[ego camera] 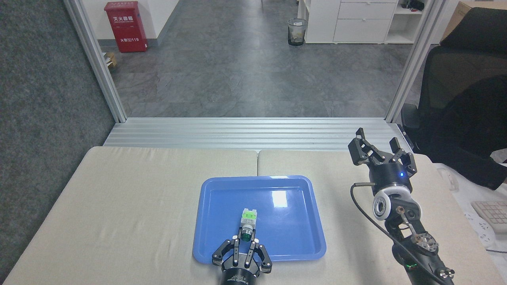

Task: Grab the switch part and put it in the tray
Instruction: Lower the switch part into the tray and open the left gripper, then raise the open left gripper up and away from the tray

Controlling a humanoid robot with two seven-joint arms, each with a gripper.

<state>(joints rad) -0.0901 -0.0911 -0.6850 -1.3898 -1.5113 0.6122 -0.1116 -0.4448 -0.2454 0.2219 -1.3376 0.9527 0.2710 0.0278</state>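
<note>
- Left gripper [245, 242] clamped on small whitish switch part [248, 224], green block end pointing away, over glossy blue rectangular plastic tray [293, 241].
- Right gripper [379, 149] spread apart, empty, right of tray.

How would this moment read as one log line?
left gripper: shut on switch part | over tray | not released | right gripper: open, idle

My left tool [245, 240] shows only its head; the arm behind it is cut off by the bottom edge. Its black fingers [236, 247] flank the dark green cap end of the small whitish switch part [248, 221] and cover the near rim of the glossy blue plastic tray [317, 221]. My right arm runs off the bottom edge too.
</note>
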